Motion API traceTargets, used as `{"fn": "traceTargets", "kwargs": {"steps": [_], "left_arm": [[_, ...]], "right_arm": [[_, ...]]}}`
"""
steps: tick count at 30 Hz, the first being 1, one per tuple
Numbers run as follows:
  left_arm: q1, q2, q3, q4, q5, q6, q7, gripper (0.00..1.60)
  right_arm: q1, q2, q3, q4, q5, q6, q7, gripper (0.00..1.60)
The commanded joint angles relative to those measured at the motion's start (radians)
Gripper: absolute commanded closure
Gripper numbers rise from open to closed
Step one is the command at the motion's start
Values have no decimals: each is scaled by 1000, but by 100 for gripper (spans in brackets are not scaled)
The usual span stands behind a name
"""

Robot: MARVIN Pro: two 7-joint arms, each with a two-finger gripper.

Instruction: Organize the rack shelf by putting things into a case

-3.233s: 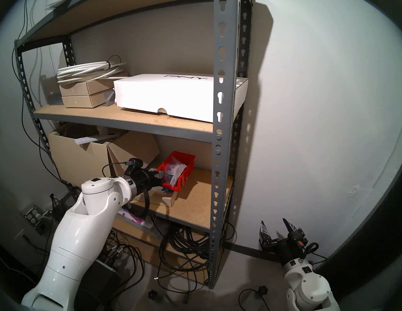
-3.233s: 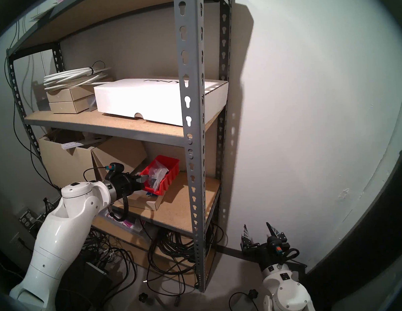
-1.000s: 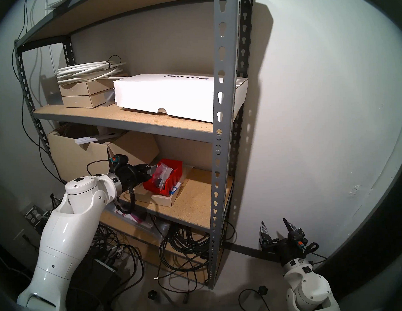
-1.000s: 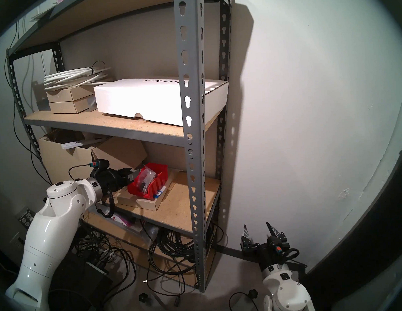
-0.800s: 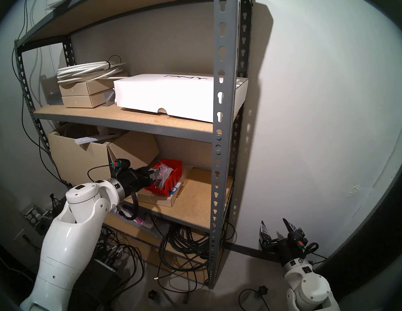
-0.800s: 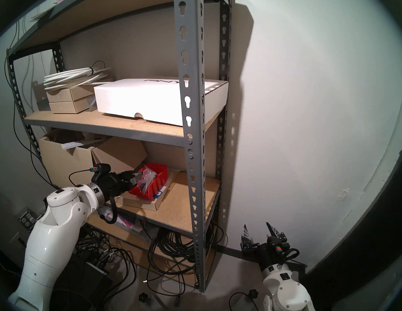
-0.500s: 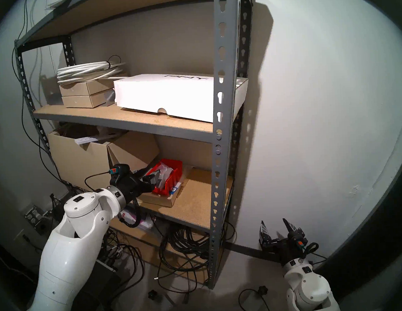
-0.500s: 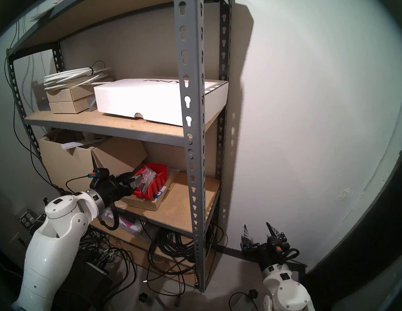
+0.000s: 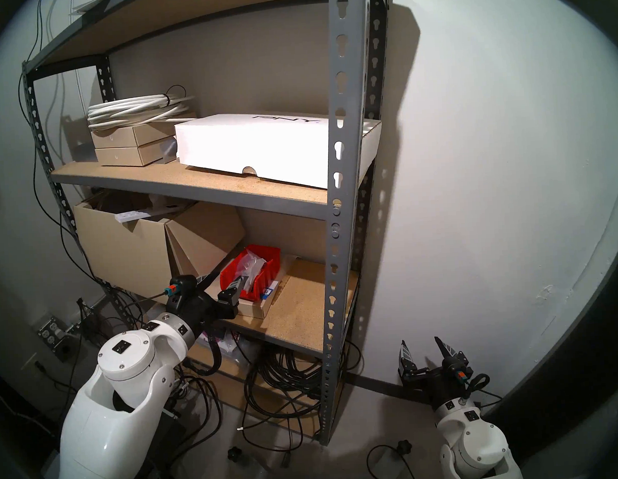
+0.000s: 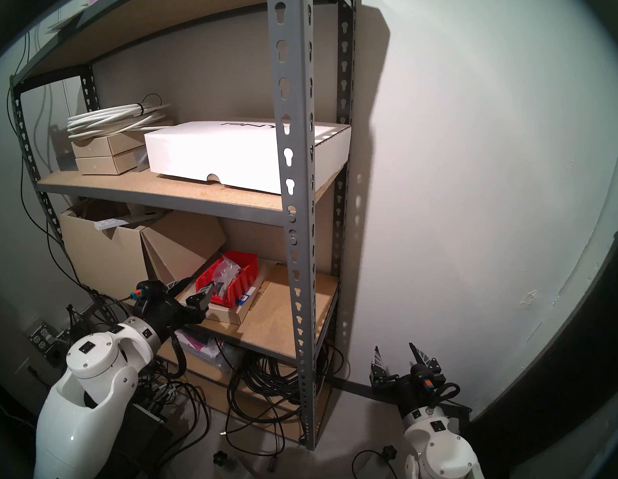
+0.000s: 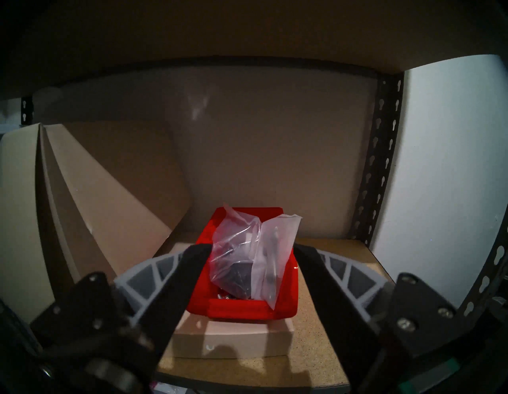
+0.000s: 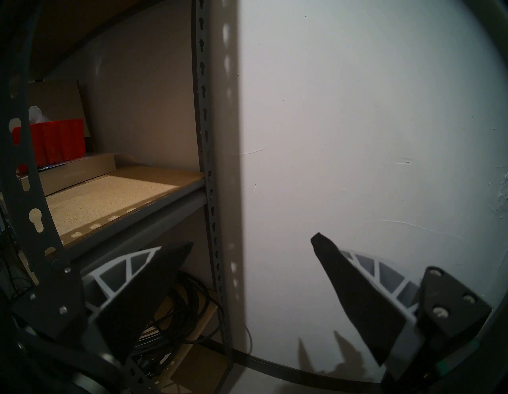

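Resting in the red bin [image 11: 242, 308], the clear bag [image 11: 247, 247] of small parts sits atop a flat tan box [image 11: 233, 341] on the shelf [image 9: 304, 305]. Left hand [image 11: 251, 249]: open, empty, near the bin. Right hand [image 12: 251, 243]: open, empty.

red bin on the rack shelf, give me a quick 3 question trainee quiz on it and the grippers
1. True or false: the clear plastic bag lies inside the red bin.
2. What does the red bin stand on? A) the bare shelf board B) a flat tan box C) the white box
3. Fill in: the left gripper is ____ and holds nothing.

Key:
1. True. The bag sits in the bin, its top poking above the rim.
2. B. The bin stands on the flat tan box, which lies on the rack shelf.
3. Open. Its jaws stand apart in front of the bin; the right gripper is open too, beside the rack.
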Motion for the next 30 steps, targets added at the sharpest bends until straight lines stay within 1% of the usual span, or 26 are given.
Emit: {"fn": "traceTargets", "kwargs": {"steps": [1,2,3,4,5,6,7,8,9,10,13,15,16,18,30], "left_arm": [[117,-40,-8,-56,64,-96,49,32],[139,-43,-12,-63,74,-115,55,32],[142,-51,-11,-59,82,-127,62,32],[186,-53,-24,-77,86,-155,66,33],[171,-63,-19,-63,86,-162,67,33],[192,-66,-24,-68,93,-182,71,32],[196,-69,-23,-65,103,-194,71,32],[235,-68,-34,-81,101,-224,75,32],[223,-73,-30,-71,105,-224,71,31],[238,-73,-33,-75,108,-243,72,31],[240,-77,-28,-68,111,-275,72,31],[242,-77,-26,-67,114,-284,72,31],[242,-77,-26,-68,111,-287,71,29],[243,-76,-27,-69,111,-289,69,14],[245,-80,-28,-67,114,-296,64,14]], "right_arm": [[3,0,0,-20,0,-4,0,0],[3,0,0,-20,0,-4,0,0],[2,0,0,-20,0,-4,0,0],[2,0,0,-21,0,-4,0,0],[2,0,0,-21,0,-4,0,0],[2,0,0,-21,0,-4,0,0],[2,0,0,-22,0,-4,0,0],[1,0,0,-22,0,-3,0,0],[1,0,0,-22,0,-3,0,0],[1,0,0,-23,0,-3,0,0],[1,0,0,-23,0,-3,0,0],[0,0,0,-24,0,-2,0,0],[0,0,0,-24,0,-2,0,0],[0,0,0,-24,0,-2,0,0],[0,0,0,-24,0,-2,0,0]]}}
